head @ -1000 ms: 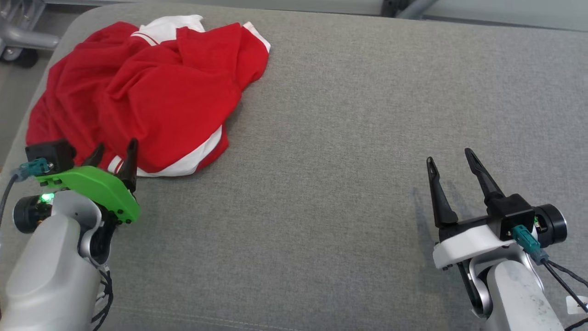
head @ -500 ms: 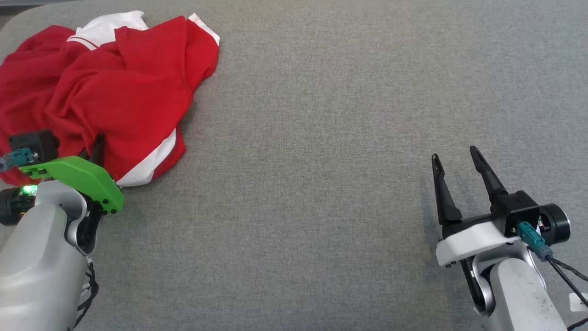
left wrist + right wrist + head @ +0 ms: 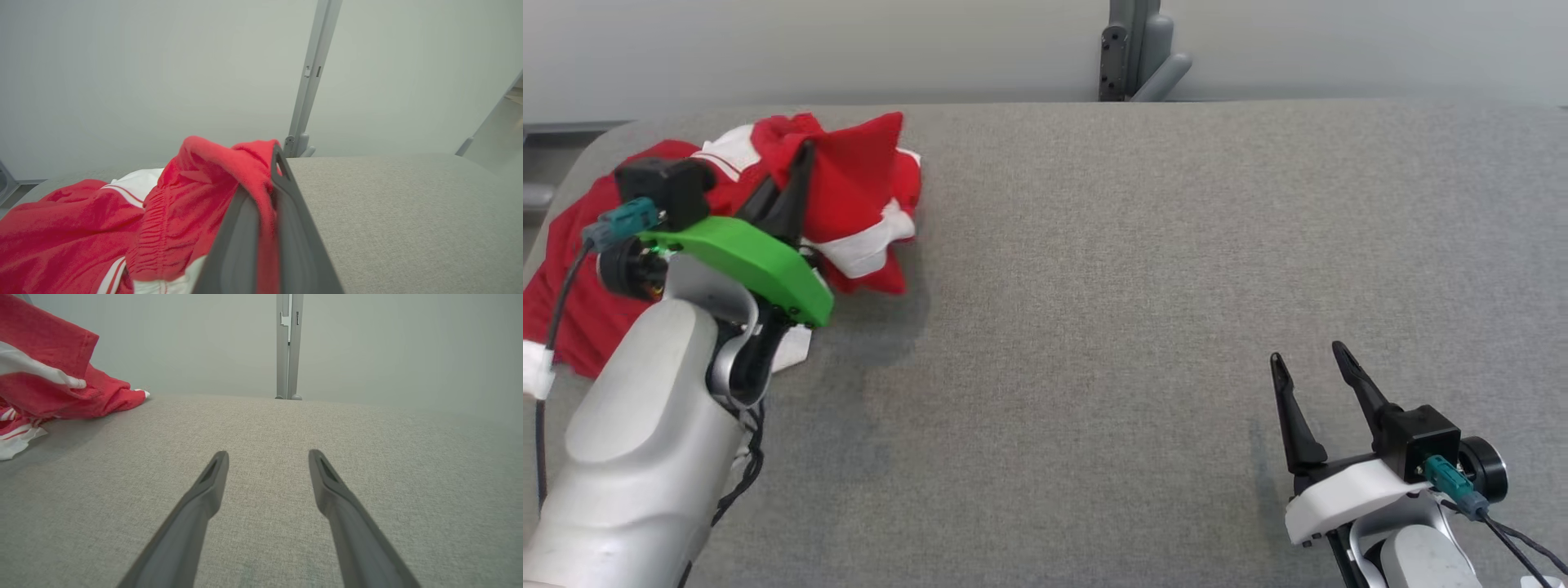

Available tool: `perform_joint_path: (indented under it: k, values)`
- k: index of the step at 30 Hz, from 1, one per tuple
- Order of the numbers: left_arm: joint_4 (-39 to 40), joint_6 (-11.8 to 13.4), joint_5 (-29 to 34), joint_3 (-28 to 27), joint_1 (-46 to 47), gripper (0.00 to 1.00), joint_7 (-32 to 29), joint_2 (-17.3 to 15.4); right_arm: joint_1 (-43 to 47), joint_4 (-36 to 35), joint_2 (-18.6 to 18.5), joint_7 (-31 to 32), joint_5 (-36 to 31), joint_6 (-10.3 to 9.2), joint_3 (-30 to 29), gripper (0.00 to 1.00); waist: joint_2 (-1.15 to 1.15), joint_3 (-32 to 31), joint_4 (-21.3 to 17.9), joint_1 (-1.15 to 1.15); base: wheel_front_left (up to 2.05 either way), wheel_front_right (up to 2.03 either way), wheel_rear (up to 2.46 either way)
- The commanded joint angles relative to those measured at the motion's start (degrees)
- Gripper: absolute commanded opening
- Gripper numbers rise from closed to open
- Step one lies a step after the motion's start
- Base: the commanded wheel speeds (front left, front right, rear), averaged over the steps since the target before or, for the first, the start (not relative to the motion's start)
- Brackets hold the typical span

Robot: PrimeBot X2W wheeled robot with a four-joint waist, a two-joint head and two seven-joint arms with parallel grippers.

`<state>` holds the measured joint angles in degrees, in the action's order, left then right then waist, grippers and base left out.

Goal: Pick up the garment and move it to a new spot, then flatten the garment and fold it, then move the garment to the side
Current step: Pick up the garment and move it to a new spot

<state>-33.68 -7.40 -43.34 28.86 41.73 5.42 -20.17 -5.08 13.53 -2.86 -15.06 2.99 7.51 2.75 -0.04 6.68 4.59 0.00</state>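
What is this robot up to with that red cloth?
It is at the pick-up step. Its left gripper is shut on a bunch of the red and white garment, holding that part raised while the rest lies on the grey padded table. The right gripper is open over bare table, holding nothing.

The garment (image 3: 849, 180) lies at the far left corner of the surface (image 3: 1135, 286), one fold of it pinched above the rest in the left end effector (image 3: 799, 167), with the right end effector (image 3: 1307, 354) well apart at the near right and a post (image 3: 1131, 49) behind the far edge.
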Motion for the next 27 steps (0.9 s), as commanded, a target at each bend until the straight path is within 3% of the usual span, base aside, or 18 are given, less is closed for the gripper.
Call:
perform_joint_path:
  k: [1, 9, 14, 17, 21, 27]
  values:
    - [3.39, -0.13, -0.83, 0.48, 1.03, 0.0, -0.89, 0.75, 0.63, -0.19, -0.08, -0.19, 0.45, -0.04, -0.03, 1.0, 0.04, -2.73, -2.78, 0.0, 0.0, 0.0, 0.0]
    - [18.29, 1.65, -1.75, 3.43, -1.28, 0.0, -6.08, 2.87, 1.54, -0.55, -0.1, -0.19, 2.14, -0.04, -0.61, 1.0, 0.04, -3.58, -8.75, 0.0, 0.0, 0.0, 0.0]
    - [21.93, 4.12, -2.81, 4.79, -4.12, 0.0, -10.07, 2.84, 2.26, -0.56, -0.08, -0.19, 2.45, -0.04, -0.32, 1.0, 0.04, -3.88, -12.71, 0.0, 0.0, 0.0, 0.0]
    - [19.67, 5.01, -3.96, 6.03, -5.41, 0.0, -12.66, 3.85, 1.63, -0.88, -0.08, -0.19, 2.6, -0.04, -0.33, 1.0, 0.04, -2.89, -14.43, 0.0, 0.0, 0.0, 0.0]
    - [12.56, 3.48, -5.64, 8.3, -5.88, 0.0, -14.81, 6.47, 1.64, -0.89, -0.06, -0.19, 2.61, -0.03, 0.28, 1.0, 0.04, -1.92, -15.77, 0.0, 0.0, 0.0, 0.0]
    - [0.49, 0.91, -3.52, 11.44, -2.9, 0.0, -9.17, 10.21, 0.65, -0.81, -0.06, -0.19, 2.81, -0.04, 1.31, 1.0, 0.04, -0.11, -16.98, 0.0, 0.0, 0.0, 0.0]
